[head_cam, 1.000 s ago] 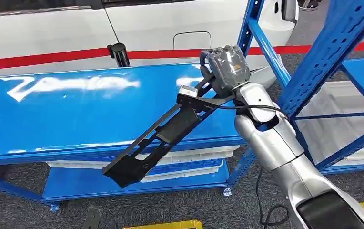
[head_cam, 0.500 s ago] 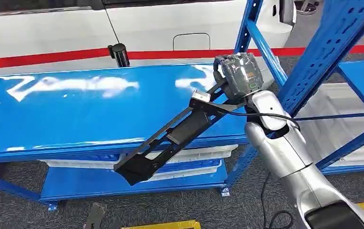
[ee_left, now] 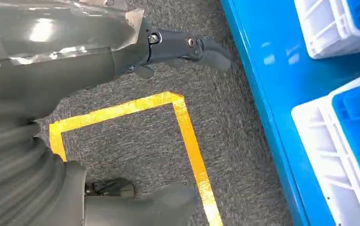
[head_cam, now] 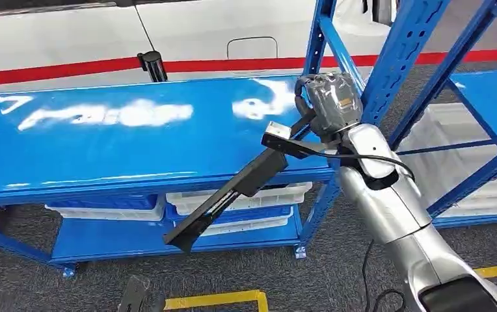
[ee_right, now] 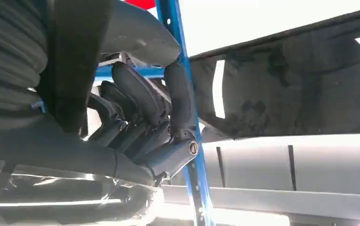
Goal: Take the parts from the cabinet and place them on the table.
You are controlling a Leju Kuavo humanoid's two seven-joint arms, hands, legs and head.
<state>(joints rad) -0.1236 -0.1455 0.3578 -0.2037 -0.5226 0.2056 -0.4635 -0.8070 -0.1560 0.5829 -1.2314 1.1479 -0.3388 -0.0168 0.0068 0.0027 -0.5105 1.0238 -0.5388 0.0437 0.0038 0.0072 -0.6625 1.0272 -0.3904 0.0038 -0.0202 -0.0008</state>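
Observation:
My right hand [head_cam: 329,104] grips the upper end of a long black plastic part [head_cam: 242,185]. It is held over the right end of the glossy blue table [head_cam: 103,149], close to a blue rack upright. The part slants down to the left, past the table's front edge, and its lower tip hangs in front of the lower shelf. In the right wrist view the dark fingers [ee_right: 140,108] curl around the black part [ee_right: 300,89]. My left hand [ee_left: 51,84] hangs over the carpet, fingers apart and holding nothing.
Blue rack uprights [head_cam: 402,58] rise just right of my right hand. White and blue bins [head_cam: 233,208] sit on the shelf under the table, and more white bins [head_cam: 454,149] in the right rack. Yellow floor tape [head_cam: 213,299] lies near my feet. A white car body [head_cam: 70,39] stands behind.
The view has shifted slightly. My right hand has carried the part to the right, nearer the rack upright, and the part has turned more edge-on and hangs at about the same slant.

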